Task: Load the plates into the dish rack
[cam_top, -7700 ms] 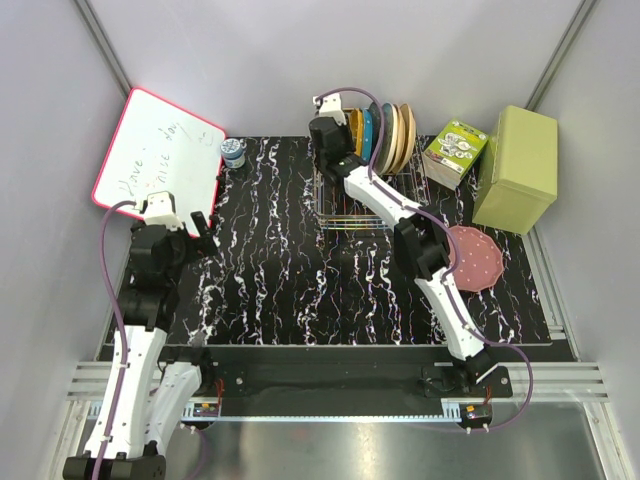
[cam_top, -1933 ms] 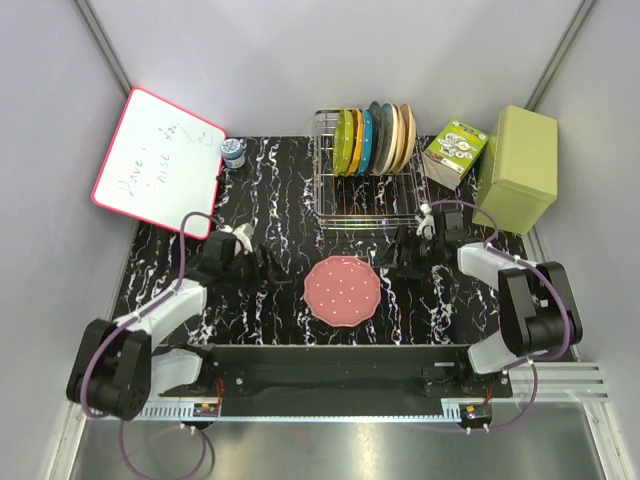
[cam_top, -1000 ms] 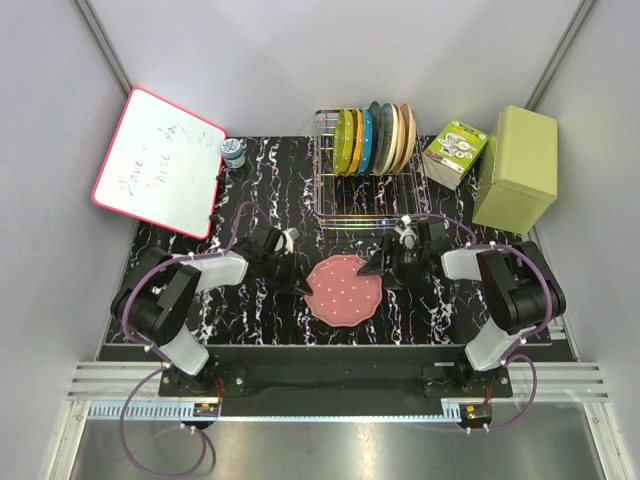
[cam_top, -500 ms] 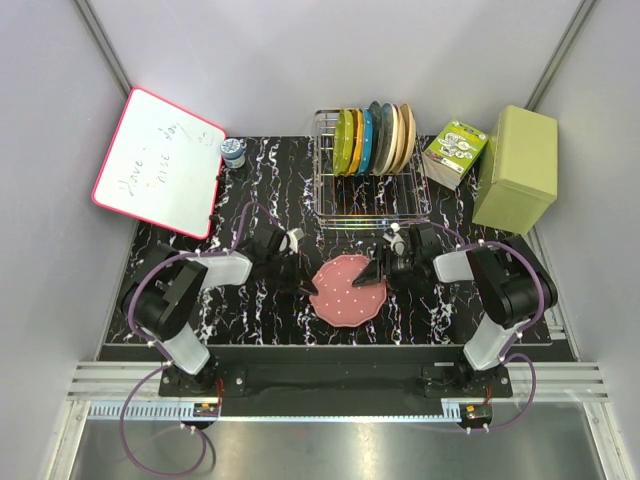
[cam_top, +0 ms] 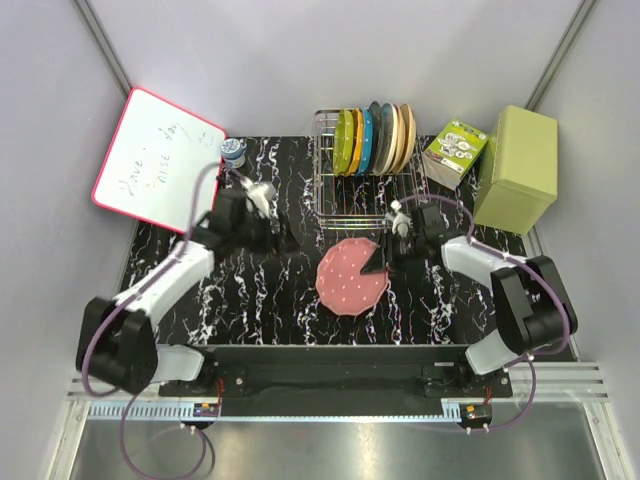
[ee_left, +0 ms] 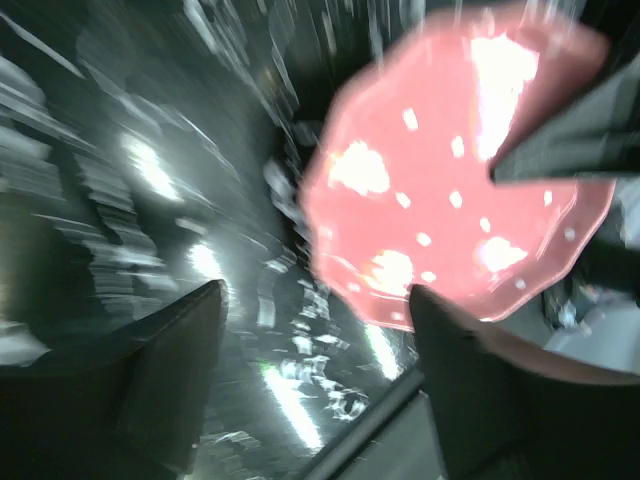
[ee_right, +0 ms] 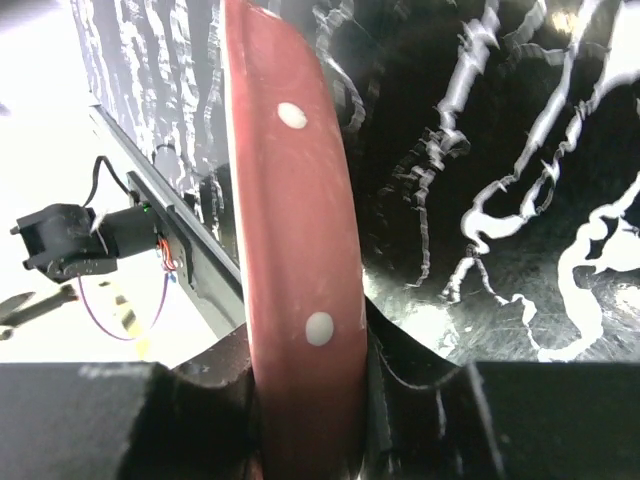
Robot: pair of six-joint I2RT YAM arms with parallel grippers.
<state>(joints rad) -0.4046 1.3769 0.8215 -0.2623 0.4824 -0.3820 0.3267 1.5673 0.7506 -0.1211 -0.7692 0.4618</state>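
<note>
pink plate (cam_top: 348,282): at the counter (cam_top: 250,295) just in front of the dish rack (cam_top: 366,205), its right rim clamped in the right claw (cam_top: 379,262); left claw (cam_top: 281,237) released, well apart to its left.

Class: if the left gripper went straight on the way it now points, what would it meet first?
Probably the pink plate, gripped at its rim by the right gripper; it lies just ahead of the open left gripper, slightly right. The view is blurred, so the table might come first.
</note>
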